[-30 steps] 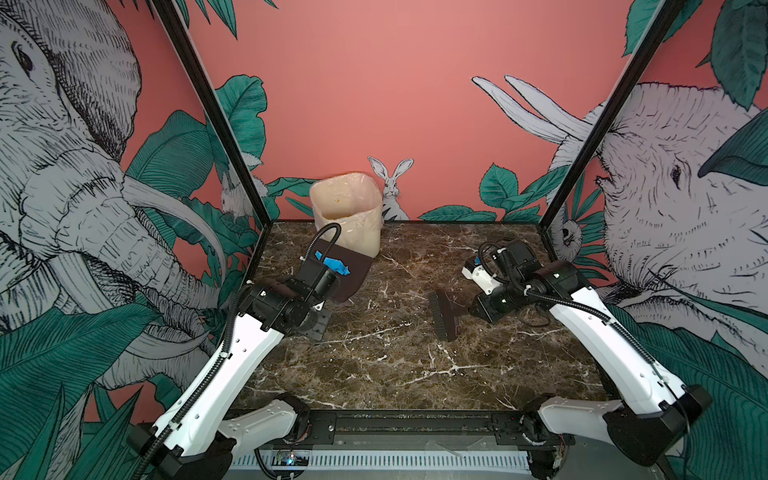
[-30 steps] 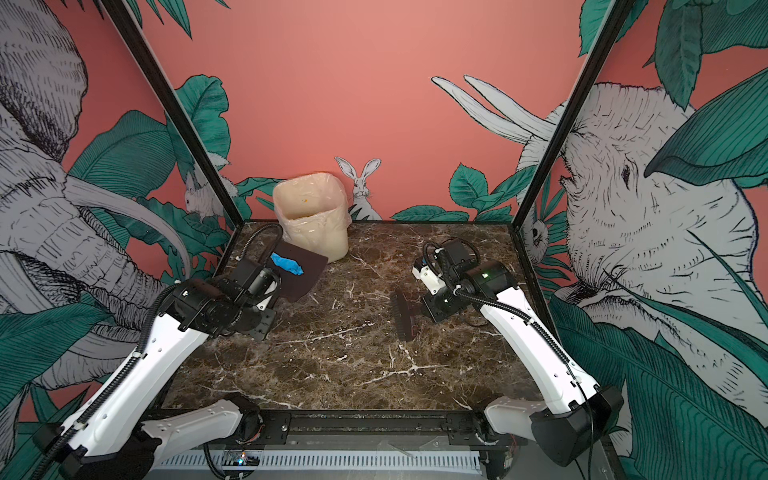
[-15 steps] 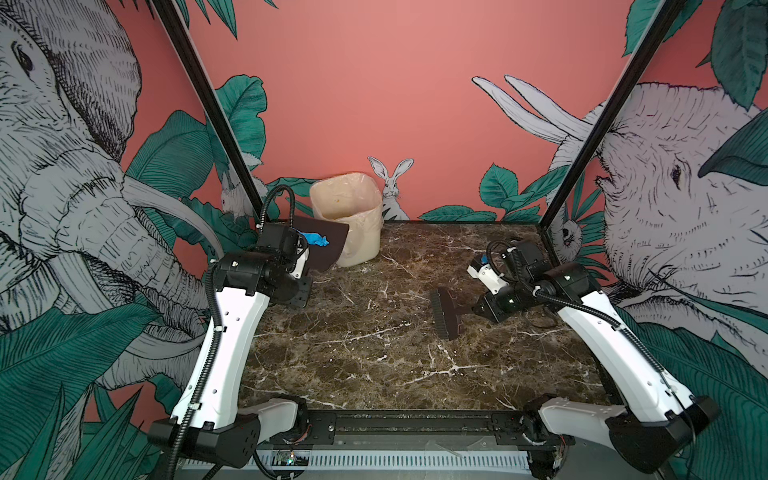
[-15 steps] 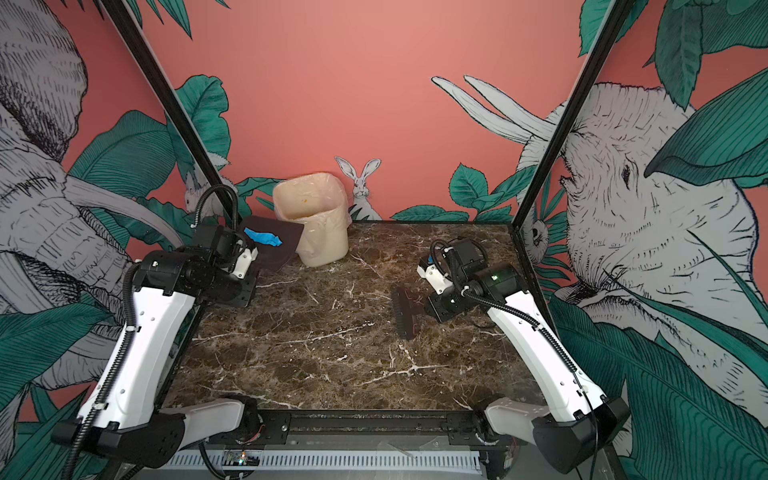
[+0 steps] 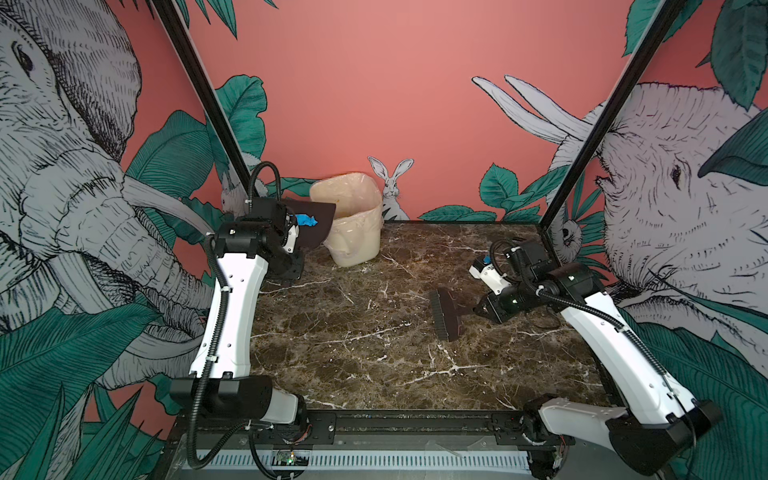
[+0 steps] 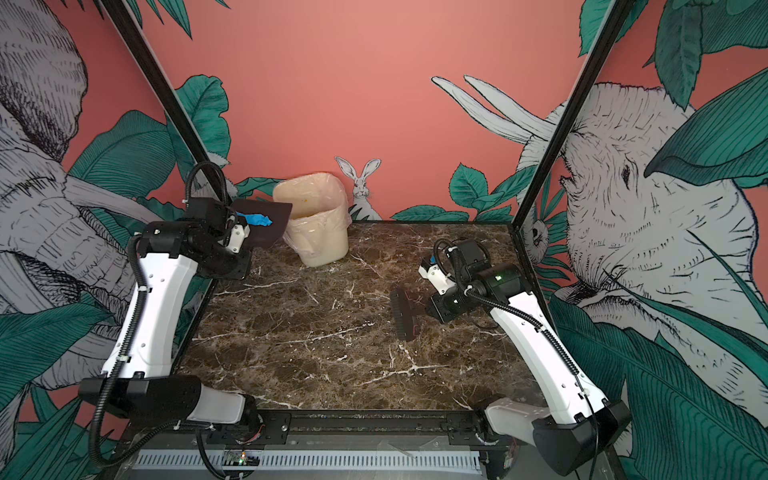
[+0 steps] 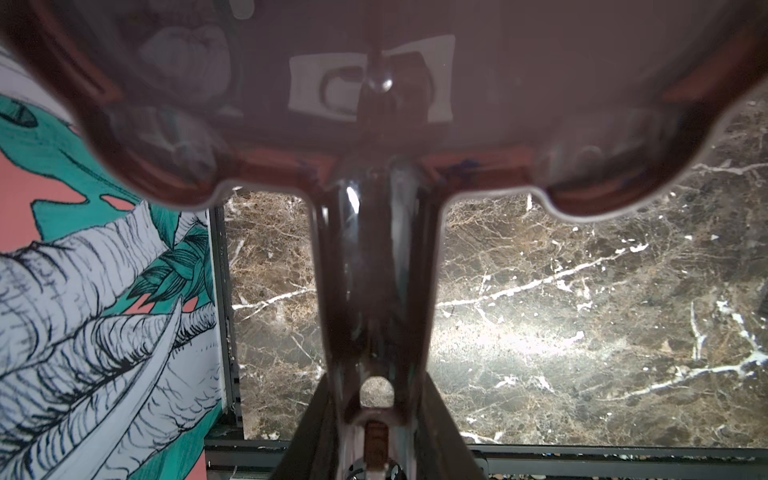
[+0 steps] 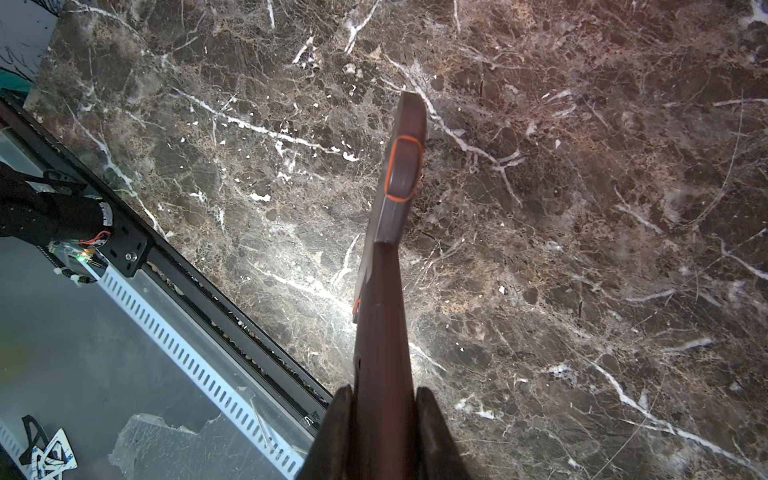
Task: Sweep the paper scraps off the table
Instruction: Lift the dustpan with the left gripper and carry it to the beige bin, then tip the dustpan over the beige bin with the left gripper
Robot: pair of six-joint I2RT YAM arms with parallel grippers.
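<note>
A bright blue paper scrap (image 5: 306,220) (image 6: 257,219) lies on a dark brown dustpan (image 5: 319,224) (image 6: 272,226). My left gripper (image 5: 296,232) (image 7: 376,436) is shut on the pan's handle (image 7: 374,291) and holds it raised above the table's (image 5: 353,353) back left corner. The pan's far edge meets the left rim of the cream bin (image 5: 357,232) (image 6: 320,241). On the right, my right gripper (image 5: 478,311) (image 6: 428,309) (image 8: 380,415) is shut on the handle of a dark brush (image 5: 444,313) (image 6: 405,312) (image 8: 395,199), held low over the marble with bristles facing left.
Black frame posts (image 5: 582,149) rise at the back corners, and printed wall panels close in the sides. A black rail (image 5: 415,419) runs along the table's front edge, with both arm bases mounted on it.
My left arm has swung the dustpan with the blue scrap up and back, from mid-left of the table to beside the bin's rim. The right arm and brush have barely shifted.
</note>
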